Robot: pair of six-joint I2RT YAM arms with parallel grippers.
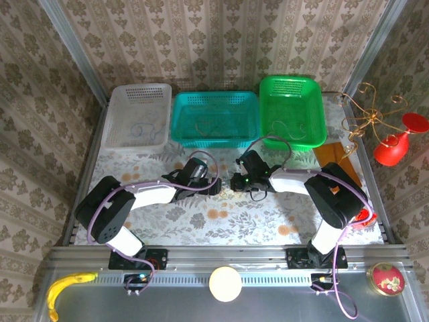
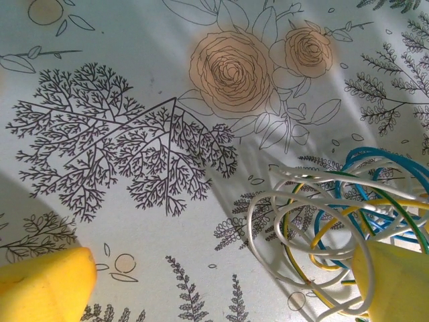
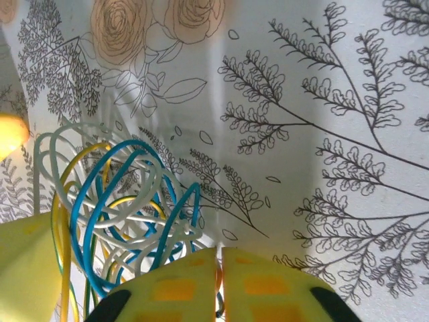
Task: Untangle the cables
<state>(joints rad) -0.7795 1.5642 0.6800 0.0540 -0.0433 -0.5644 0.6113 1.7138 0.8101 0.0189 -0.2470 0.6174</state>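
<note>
The cables (image 2: 335, 221), a small clump of white, blue, yellow and green wire loops, lie on the flower-printed tablecloth (image 2: 134, 100). They sit inside the spread of the left gripper (image 2: 221, 261), crowded against one of its yellow fingers (image 2: 392, 288) and well apart from the other. That gripper's jaws stand wide and released. In the right wrist view the cables (image 3: 114, 208) sit just beside the right gripper (image 3: 220, 258), whose jaws are clenched pad to pad. A blue loop runs down to their tips, but I cannot tell whether a strand is pinched there.
</note>
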